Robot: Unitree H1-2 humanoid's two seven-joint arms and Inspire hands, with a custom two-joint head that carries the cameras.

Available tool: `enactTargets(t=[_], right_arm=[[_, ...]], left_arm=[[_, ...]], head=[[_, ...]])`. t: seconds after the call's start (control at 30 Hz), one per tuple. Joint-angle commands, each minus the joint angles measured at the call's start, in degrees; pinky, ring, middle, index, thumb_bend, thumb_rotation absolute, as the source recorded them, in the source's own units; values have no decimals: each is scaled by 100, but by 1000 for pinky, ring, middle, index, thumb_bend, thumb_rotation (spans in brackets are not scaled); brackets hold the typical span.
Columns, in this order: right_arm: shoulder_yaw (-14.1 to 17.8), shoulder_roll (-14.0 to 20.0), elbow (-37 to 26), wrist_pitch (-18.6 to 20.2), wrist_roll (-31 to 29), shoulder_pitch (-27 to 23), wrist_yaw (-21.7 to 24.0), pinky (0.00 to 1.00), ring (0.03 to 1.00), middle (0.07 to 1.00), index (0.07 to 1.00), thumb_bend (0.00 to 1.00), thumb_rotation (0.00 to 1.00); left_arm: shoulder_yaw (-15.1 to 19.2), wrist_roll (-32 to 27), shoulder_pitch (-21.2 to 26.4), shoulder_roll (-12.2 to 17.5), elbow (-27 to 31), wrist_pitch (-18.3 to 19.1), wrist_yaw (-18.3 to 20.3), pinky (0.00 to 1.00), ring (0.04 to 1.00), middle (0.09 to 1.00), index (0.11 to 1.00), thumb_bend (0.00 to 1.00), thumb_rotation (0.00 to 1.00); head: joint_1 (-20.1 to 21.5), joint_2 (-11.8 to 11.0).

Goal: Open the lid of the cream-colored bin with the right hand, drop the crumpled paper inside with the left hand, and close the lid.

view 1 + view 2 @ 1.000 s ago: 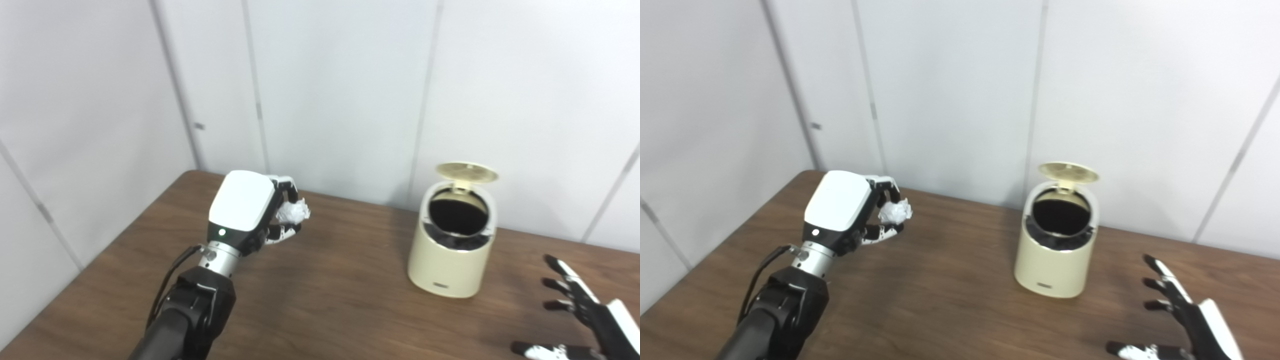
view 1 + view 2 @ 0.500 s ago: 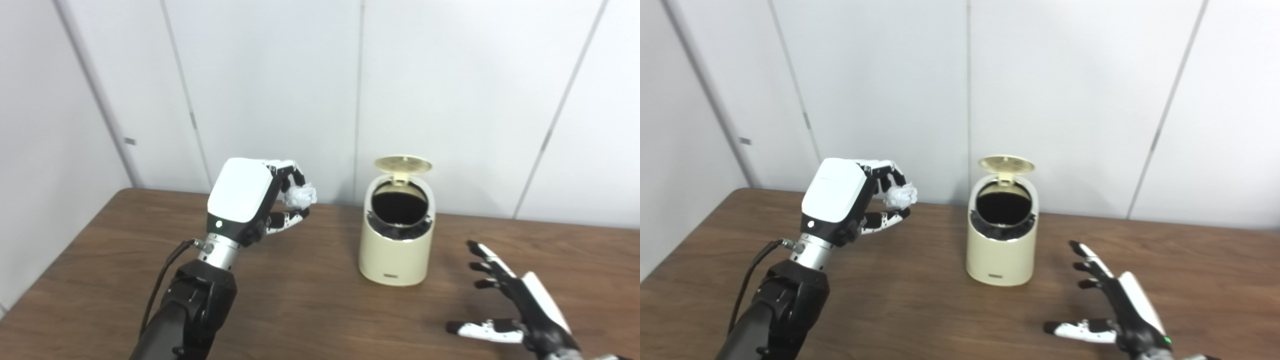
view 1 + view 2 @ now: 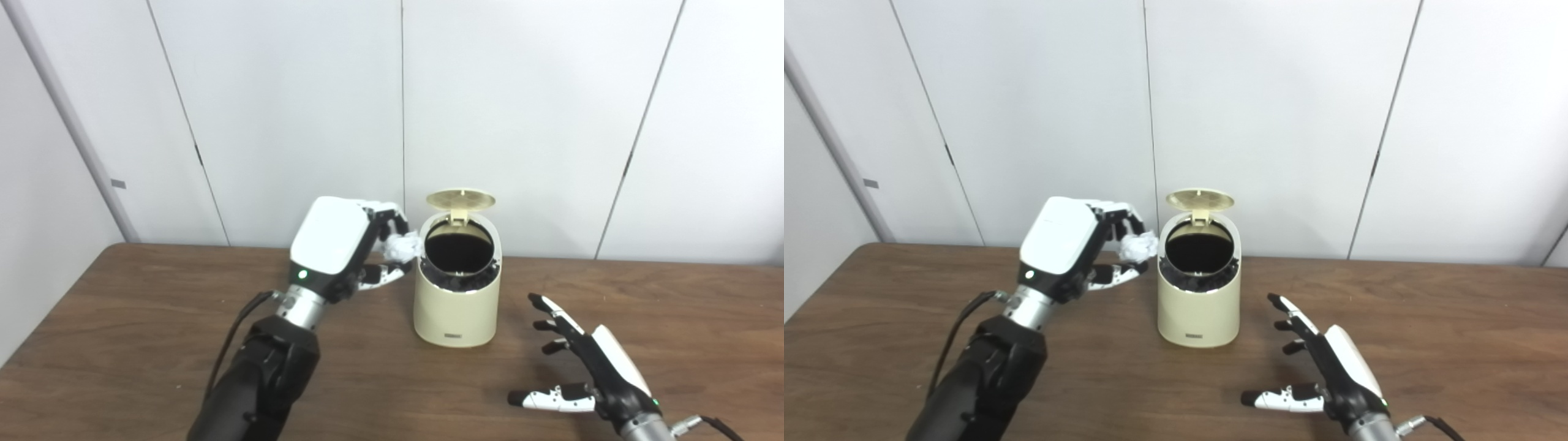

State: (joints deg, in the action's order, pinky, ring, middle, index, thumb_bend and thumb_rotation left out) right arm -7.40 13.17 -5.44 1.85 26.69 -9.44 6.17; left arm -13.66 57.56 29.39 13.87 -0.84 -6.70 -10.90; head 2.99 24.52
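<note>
Left hand [image 3: 343, 245] is raised above the bench [image 3: 122, 343], fingers clamped on the crumpled paper [image 3: 401, 247]; the paper sits at its fingertips, just beside the rim of the cream-colored bin [image 3: 456, 306]; lid [image 3: 460, 198] stands upright, mouth exposed; right hand [image 3: 588, 373] hovers low, fingers spread apart, holding nothing, bin ahead to its left.

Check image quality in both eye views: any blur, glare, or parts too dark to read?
Left eye view: even, soft lighting with no glare; the crumpled white paper ball looks washed out, its creases barely readable. Right eye view: the cream-colored plastic bin is fairly sharp, but its interior is plain black, contents unreadable. The brown wooden table shows only faint shadows under the open right hand.
</note>
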Motion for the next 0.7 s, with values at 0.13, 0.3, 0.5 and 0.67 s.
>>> enactTargets(t=[0.13,0.3,0.5,0.67], right_arm=[[77,-42,-135,-101,24,-214,-180,671,841,929,916,774,254],[120,-58,-52,-211,-39,-232,-249,679,842,927,910,779,240],[46,-9,-84,-128,114,-224,-279,686,834,917,906,777,256],[20,17,-108,-78,150,-214,-250,673,833,917,912,779,290]], left_arm=[[-167,-58,527,-220,-457,-214,-493,307,377,449,506,523,0],[-285,-169,643,-344,-769,-296,-549,342,409,465,498,524,0],[-386,-159,782,-468,-1093,-268,-715,333,407,453,507,523,0],[-459,-159,918,-522,-1379,-271,-837,304,387,444,509,522,0]], head=[[103,4],[167,-38],[209,-56],[226,-71]])
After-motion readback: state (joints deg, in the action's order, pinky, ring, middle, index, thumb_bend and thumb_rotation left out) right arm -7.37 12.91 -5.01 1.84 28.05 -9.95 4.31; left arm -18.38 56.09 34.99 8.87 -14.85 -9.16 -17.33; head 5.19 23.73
